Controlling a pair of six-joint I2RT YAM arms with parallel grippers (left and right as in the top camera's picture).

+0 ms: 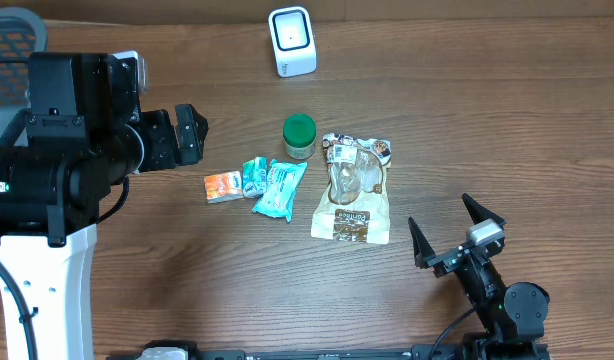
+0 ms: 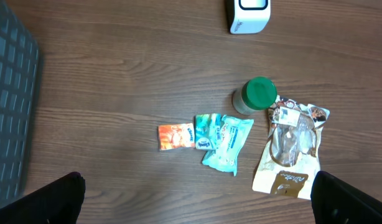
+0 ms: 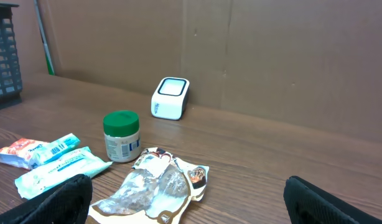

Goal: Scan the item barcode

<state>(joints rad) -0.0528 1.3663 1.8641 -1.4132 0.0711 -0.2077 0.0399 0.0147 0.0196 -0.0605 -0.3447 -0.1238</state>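
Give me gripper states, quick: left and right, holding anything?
Left black two-finger gripper: open, holding nothing.
Right black two-finger gripper: open, holding nothing.

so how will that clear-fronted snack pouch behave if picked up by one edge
Probably floppy: the snack pouch lies flat and crinkled, so it would likely sag from an edge grip. Its glossy film may be slippery. It looks thin, so likely light for its size.

Lab, wooden table [image 1: 437,120], cardboard backdrop [image 3: 272,62], scanner [image 1: 292,40]
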